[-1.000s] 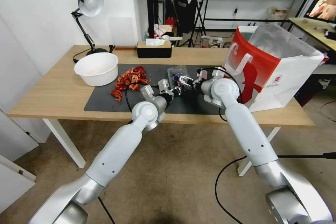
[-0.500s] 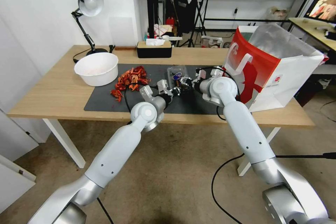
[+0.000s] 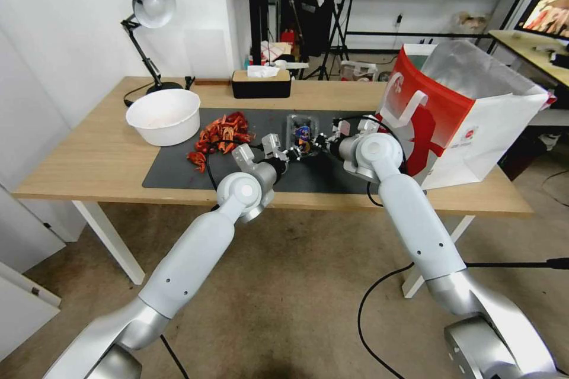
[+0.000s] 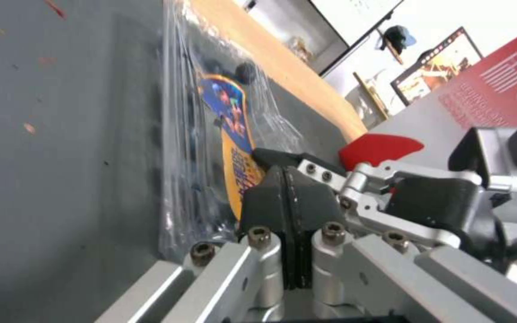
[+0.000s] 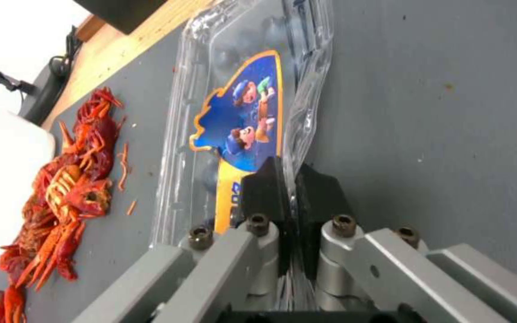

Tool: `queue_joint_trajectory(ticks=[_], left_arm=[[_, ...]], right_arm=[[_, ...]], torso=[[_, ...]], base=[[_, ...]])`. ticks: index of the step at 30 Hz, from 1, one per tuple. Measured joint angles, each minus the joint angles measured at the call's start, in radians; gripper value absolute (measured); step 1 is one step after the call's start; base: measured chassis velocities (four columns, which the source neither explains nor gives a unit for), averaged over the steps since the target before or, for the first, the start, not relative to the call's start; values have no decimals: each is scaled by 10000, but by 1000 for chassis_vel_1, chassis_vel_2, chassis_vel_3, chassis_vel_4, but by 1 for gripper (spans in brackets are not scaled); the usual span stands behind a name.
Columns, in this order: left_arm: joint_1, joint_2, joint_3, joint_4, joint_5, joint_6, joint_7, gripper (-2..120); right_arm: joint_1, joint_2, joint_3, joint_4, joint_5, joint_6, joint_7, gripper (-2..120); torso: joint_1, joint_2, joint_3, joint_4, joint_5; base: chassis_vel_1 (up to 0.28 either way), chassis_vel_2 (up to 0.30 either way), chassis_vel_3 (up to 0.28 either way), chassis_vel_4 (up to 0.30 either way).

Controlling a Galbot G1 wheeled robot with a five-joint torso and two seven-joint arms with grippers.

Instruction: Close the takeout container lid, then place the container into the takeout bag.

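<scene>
The left gripper (image 4: 286, 188) is seen with its two black pads pressed together, and it cannot be told whether a plastic edge is caught between them. It is placed at the near edge of the one takeout container (image 3: 301, 129), which lies on the dark mat (image 3: 178, 169). The right gripper (image 5: 288, 190) is pinched on the clear plastic rim of the same container from the other side. In the head view the two grippers meet at the container, the left (image 3: 288, 154) from the robot's left and the right (image 3: 318, 141) from its right. Both arms are stretched forward and bent at the elbow over the table (image 3: 89, 160).

The lid (image 5: 240, 112), with a blue and yellow sticker, is laid flat over the container. One takeout bag (image 3: 462, 112) stands upright and open at the robot's right, just beside the right arm. One white bowl (image 3: 163, 116) and one pile of red crayfish shells (image 3: 219, 133) are found to the left of the container.
</scene>
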Motion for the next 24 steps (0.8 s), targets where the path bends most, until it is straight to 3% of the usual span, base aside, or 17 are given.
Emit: queue_joint_trajectory(ticks=[5, 8, 11, 12, 15, 20, 23, 24], left_arm=[[409, 430, -173, -631, 269, -212, 103, 0], [792, 790, -288, -1069, 920, -408, 449, 0], [1690, 1500, -519, -1800, 2554, -851, 1238, 2], [1690, 1500, -519, -1800, 2554, -851, 1238, 2], [2470, 1952, -941, -2356, 3492, -1175, 1569, 19], [3059, 2204, -1264, -2823, 3913, -1624, 1537, 30], [3668, 2439, -1543, -3189, 4723, -2221, 1344, 47], [3668, 2439, -1543, -3189, 4723, -2221, 1344, 47]], right_arm=[[3, -28, 23, 55, 38, 9, -1, 0], [-34, -61, 30, 125, 84, 9, -5, 0], [-89, -99, 34, 222, 177, 14, -30, 0], [-89, -99, 34, 222, 177, 14, -30, 0], [-98, -104, 40, 240, 226, 26, -103, 0], [-114, -98, 50, 284, 265, 52, -173, 0], [-115, -126, 43, 347, 377, 60, -200, 0], [-115, -126, 43, 347, 377, 60, -200, 0]], torso=[[0, 0, 0, -2, 0], [1, -1, 0, -3, -1], [-1, 0, 0, -1, -3], [-1, 0, 0, -1, -3], [-1, -1, 0, 3, -1], [-1, 0, 0, -1, 0], [-1, 0, 0, -2, 0], [-1, 0, 0, -2, 0]], base=[[0, 0, 0, 0], [0, 0, 0, 0], [0, 0, 0, 0], [0, 0, 0, 0], [0, 0, 0, 0], [0, 0, 0, 0], [0, 0, 0, 0], [0, 0, 0, 0]])
